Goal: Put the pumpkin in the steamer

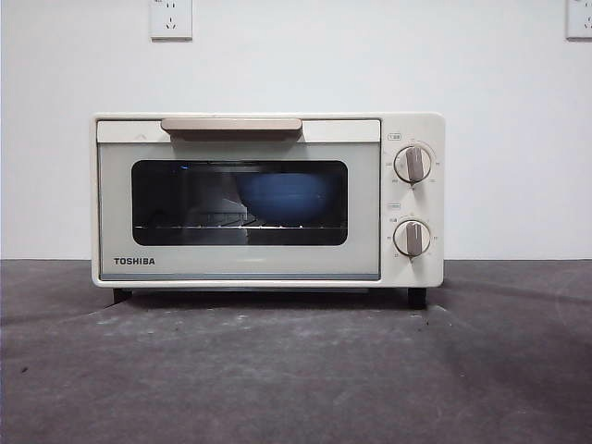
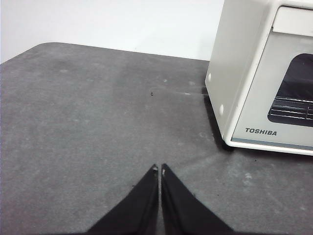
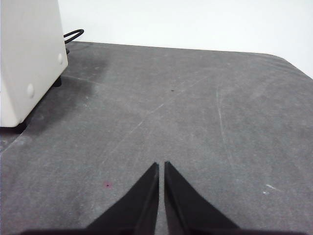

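On the dark grey table (image 1: 296,370), the steamer (image 1: 268,199) is being shown standing square to the front view, its door closed and its beige handle (image 1: 231,125) lying along the top edge of the door. Two round knobs (image 1: 413,164) are being seen one above the other on the right panel. Through the dark glass window (image 1: 240,203) a blue bowl (image 1: 289,196) is being seen sitting on the wire rack (image 1: 208,225) inside. The pumpkin is not being made out in any view; whether it is lying in the bowl behind the glass cannot be told.

The left gripper (image 2: 158,169) is being held low over bare table beside the steamer's left front corner, well apart from it, with its two black jaws pressed together at the tips and nothing between them. The right gripper (image 3: 162,164) is being held over bare table on the steamer's other side, also apart from it, its jaws likewise closed on nothing. A black cable (image 3: 73,34) is being seen looping behind the steamer's side wall in the right wrist view. Two wall sockets (image 1: 171,18) are being shown on the white wall (image 1: 499,92) behind.
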